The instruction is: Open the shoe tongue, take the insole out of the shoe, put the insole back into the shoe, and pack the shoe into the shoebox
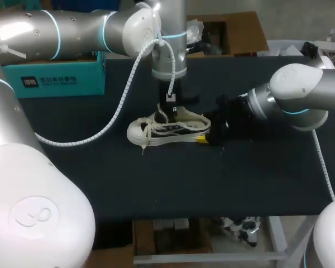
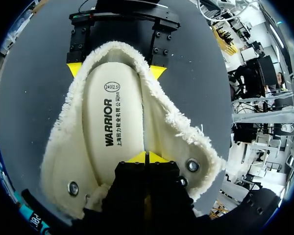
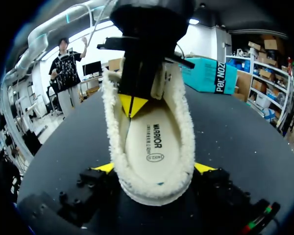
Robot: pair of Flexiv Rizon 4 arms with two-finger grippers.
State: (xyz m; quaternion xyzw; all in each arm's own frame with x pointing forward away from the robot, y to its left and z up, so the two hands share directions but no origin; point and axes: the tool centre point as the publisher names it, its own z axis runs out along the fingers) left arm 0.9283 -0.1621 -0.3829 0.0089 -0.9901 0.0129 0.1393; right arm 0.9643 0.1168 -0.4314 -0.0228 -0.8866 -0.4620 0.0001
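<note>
head view first: the shoe [image 1: 167,131] sits upright in the middle of the dark surface [image 1: 156,184], toe toward the left arm's side, with a white lace [image 1: 146,143] trailing off the near edge. the left arm [image 1: 78,28] comes across from the far left and drops straight down, its end effector [image 1: 171,113] planted in the shoe's opening. the right arm [image 1: 301,95] reaches in low, and its end effector [image 1: 207,134] is right at the heel. the teal shoebox [image 1: 56,78] sits well apart at the far left of the surface.

over to the left wrist: we're looking down into the shoe, with the cream insole [image 2: 112,122] lying flat inside, ringed by fleecy lining [image 2: 171,127]. the left end effector's yellow tips are pressed together at the toe-ward end of the insole; i can't tell if anything thin is nipped between them. at the far end, the right arm's yellow tips flank the heel.

right wrist now: the right end effector stands spread wide around the heel, one yellow tip against each side, gripping the shoe. ahead, the left one points down onto the insole. the shoebox is beyond the shoe.
</note>
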